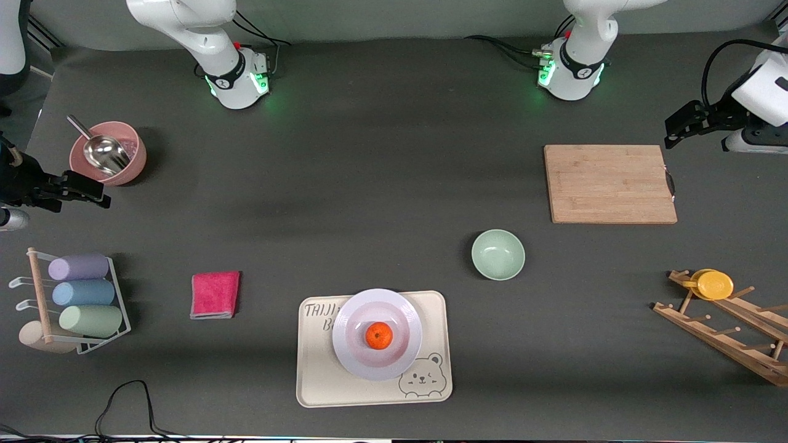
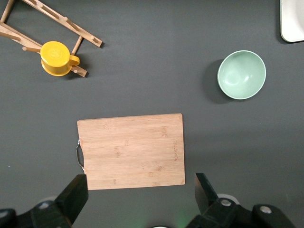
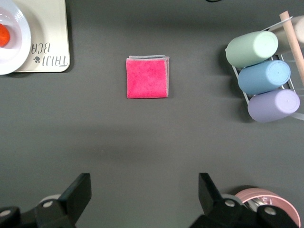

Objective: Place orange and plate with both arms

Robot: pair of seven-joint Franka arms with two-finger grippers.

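The small orange (image 1: 378, 335) lies in the middle of the pale lavender plate (image 1: 353, 320). The plate rests on the cream bear tray (image 1: 320, 381) near the front camera. Both also show at the edge of the right wrist view, the orange (image 3: 3, 34) on the plate (image 3: 14, 54). My left gripper (image 1: 676, 130) is open and empty, high over the table at the left arm's end, beside the cutting board; its wrist view shows its jaws (image 2: 141, 190) wide apart. My right gripper (image 1: 92, 191) is open and empty over the right arm's end; its jaws (image 3: 144, 187) are wide apart.
A wooden cutting board (image 1: 609, 183) and a mint-green bowl (image 1: 498, 254) lie toward the left arm's end, with a wooden rack (image 1: 732, 332) holding a yellow cup (image 1: 714, 285). A pink cloth (image 1: 215, 294), a rack of cups (image 1: 83, 295) and a pink bowl with scoop (image 1: 108, 152) lie toward the right arm's end.
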